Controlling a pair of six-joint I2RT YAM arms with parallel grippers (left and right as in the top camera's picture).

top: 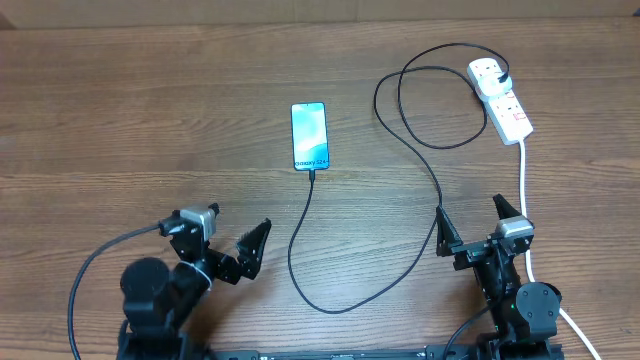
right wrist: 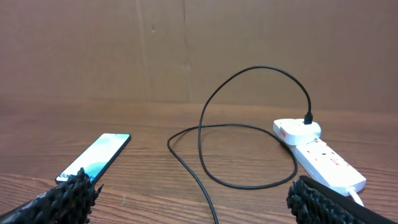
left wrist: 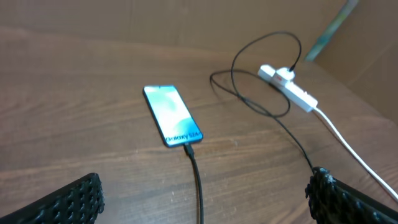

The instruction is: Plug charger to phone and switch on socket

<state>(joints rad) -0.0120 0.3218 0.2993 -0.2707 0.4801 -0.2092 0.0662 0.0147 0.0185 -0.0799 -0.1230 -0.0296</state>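
Left gripper (top: 243, 255): jaws spread wide, holding nothing. It is raised above the near left of the table (top: 120, 120), well apart from the phone (top: 309, 137).

Right gripper (top: 470, 222): jaws spread wide as well, holding nothing. It sits at the near right, well short of the socket (top: 502, 100).

Phone: lies flat near the table's middle, screen up and lit blue-teal, text end toward me.

Charger (left wrist: 197, 177): its connector tip meets the phone's near end and appears seated in the port. From there the cable runs toward me, curves right, passes just beside one finger of my right gripper (I cannot tell whether it touches) and loops up to the socket. Its black plug sits in a white adapter on the socket.

Socket: lies at the far right, its white cord (top: 524, 170) trailing toward me past my right arm. I cannot tell the position of its switches.
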